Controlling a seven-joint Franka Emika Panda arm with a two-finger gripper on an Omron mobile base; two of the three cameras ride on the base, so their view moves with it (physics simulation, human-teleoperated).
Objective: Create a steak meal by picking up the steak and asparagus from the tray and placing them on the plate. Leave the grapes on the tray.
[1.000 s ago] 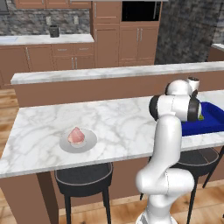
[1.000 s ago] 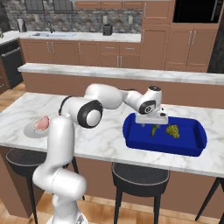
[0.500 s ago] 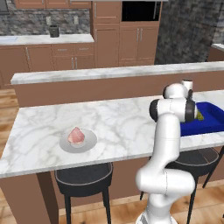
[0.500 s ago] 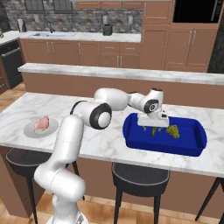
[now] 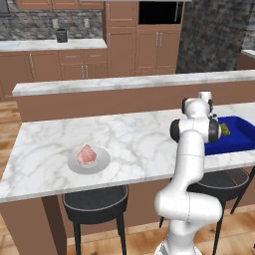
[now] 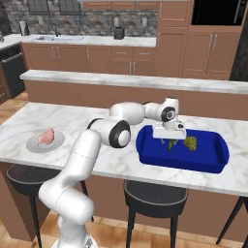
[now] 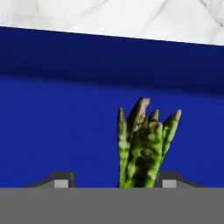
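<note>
Under the claw (image 6: 169, 139) runs the marble desk (image 6: 97, 127), long and pale, carrying every item listed below.

Tray (image 6: 213, 162): deep blue, rectangular, low rim; directly beneath the claw, which hangs over its left part in the right base view.

Plate (image 6: 36, 144): round, light grey; well apart from the claw, far along the desk on the side away from the tray.

Steak (image 6: 46, 136): pale pink chunk, resting on the plate, equally far from the claw.

Grapes (image 6: 191, 143): yellow-green cluster on the tray floor, just beside the claw.

Asparagus (image 7: 143, 145): dark green stalk bundle — tips pointing away from the claw, standing between its two fingertips (image 7: 61, 180) over the tray floor. Fingertips sit either side of the bundle; cannot tell whether they press it or stand clear.
</note>
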